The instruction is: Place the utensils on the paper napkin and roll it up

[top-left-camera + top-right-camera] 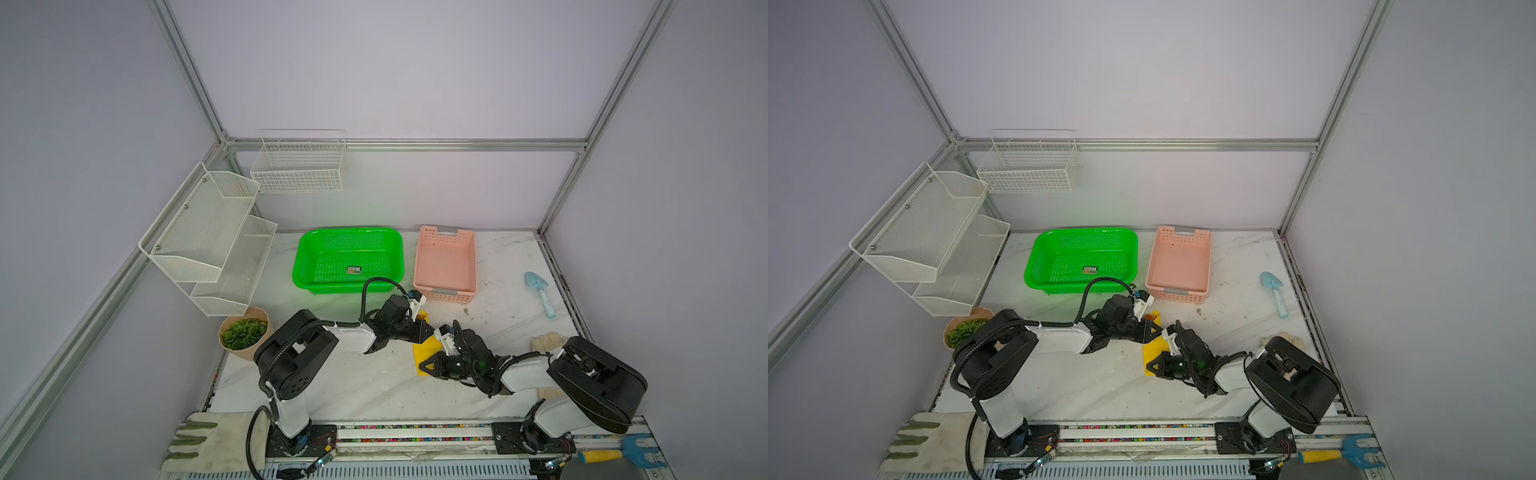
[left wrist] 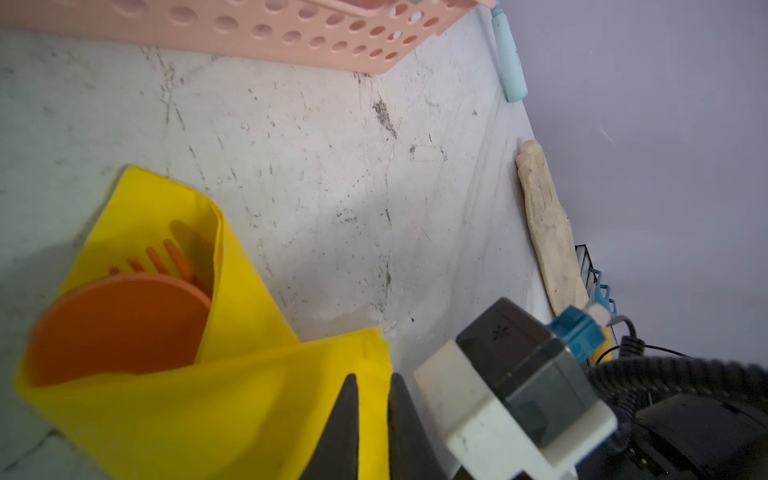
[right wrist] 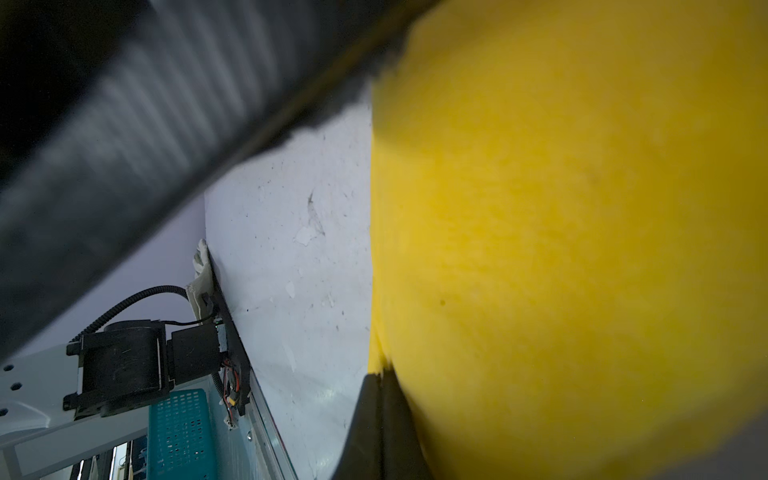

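Left gripper of mine is clamped on the paper napkin: in the left wrist view my two dark fingers stand close together with a strip of the yellow sheet caught between them. My right gripper is closed tight, and in the right wrist view the napkin's edge runs straight into the seam between its fingers, so I take it as pinching the sheet there. The napkin is curled over into a loose, open-ended wrap. At its open mouth I see the round orange bowl of the spoon, and just behind it the tines of the fork, both inside the fold. I cannot make out the knife. In both top views the napkin lies on the marble table between my two wrists, which cover most of it. It sits just on my side of the pink basket, with the left gripper at its far end and the right gripper at its near corner. The light-blue trowel lies well apart, toward the right wall.
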Controlling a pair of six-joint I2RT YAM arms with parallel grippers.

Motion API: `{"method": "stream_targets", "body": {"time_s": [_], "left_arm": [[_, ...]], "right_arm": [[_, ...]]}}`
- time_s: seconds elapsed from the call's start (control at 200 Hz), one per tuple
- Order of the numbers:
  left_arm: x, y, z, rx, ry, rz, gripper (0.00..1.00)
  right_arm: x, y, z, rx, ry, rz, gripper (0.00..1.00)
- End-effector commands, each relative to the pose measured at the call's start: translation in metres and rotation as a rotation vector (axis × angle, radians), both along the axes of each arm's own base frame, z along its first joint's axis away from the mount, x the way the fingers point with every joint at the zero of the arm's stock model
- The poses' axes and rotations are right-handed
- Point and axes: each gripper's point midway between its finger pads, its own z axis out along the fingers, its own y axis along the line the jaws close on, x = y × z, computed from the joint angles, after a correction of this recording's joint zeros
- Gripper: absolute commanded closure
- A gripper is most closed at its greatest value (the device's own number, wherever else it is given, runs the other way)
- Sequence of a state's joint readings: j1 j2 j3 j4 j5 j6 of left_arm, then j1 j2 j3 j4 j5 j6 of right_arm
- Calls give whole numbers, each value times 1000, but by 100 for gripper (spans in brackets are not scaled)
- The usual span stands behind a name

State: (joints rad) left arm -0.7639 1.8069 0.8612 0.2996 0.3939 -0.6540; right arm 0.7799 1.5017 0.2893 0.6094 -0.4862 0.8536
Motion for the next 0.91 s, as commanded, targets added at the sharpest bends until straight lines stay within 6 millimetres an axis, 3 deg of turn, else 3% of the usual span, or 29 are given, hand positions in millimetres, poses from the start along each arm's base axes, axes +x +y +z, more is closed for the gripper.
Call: {"method": "stream_targets", "body": {"time_s": [0.0,0.475,0.545,0.605,0.75,0.83,0.9], "left_arm": [[12,-23,31,-94,-61,-21,84],[11,-19,-14,-33,-7,-12,85],[10,-17,-19,-22,-2,-11,85],[9,-15,-23,-13,4,-9,85],[6,-11,-30,1,11,-11,85],[5,-10,-32,4,13,-10,85],[4,-10,-32,2,14,-10,85]], "right_arm": [[-30,-30,-47,-182,162,-12,100],[-33,-27,-39,-167,162,-5,100],[-31,-26,-31,-171,151,2,93],[-28,-24,-16,-191,127,20,84],[-4,-19,64,-128,-17,-28,58],[10,-28,96,-133,-81,-63,55],[23,-40,111,-161,-120,-96,55]]}}
